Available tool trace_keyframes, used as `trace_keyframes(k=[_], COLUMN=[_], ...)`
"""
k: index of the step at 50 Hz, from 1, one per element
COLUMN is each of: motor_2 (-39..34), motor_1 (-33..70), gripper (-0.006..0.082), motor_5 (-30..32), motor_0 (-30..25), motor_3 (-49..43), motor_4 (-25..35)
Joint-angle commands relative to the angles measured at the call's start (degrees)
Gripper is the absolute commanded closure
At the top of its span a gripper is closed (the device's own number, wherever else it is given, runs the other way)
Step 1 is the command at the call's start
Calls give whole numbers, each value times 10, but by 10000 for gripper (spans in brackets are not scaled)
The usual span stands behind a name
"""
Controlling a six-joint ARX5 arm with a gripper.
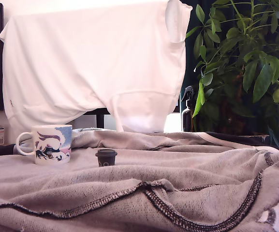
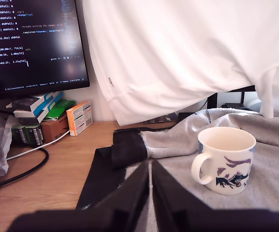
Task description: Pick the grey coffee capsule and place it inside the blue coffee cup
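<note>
In the exterior view, the tiny dark grey tapered coffee capsule [image 1: 106, 157] stood upright on the rumpled grey knitted cloth [image 1: 178, 193], left of centre in the frame. Near it, toward the left edge, sat the white ceramic mug [image 1: 52, 144] printed in light blue, pink and navy, its loop handle pointing left. In the wrist view, the black gripper [image 2: 150, 170] filled the lower middle, fingers pressed together on nothing, with the mug at lower right.

Monitor [image 2: 33, 43]: I see white terminal lines, too small to read. Boxes [image 2: 79, 117]: print illegible.
</note>
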Motion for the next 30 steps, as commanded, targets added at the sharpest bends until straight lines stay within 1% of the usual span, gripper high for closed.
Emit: trace_keyframes(k=[1,14,16,22,30], motor_2=[-19,-19,-19,-19,-19], motor_1=[-8,-8,-8,-8,-8], gripper=[763,763,763,763,763], motor_5=[-21,-22,-33,-78,-118], motor_0=[-9,-9,-9,-10,-10], motor_3=[-24,-25,-19,33,139], motor_4=[70,70,73,113,184])
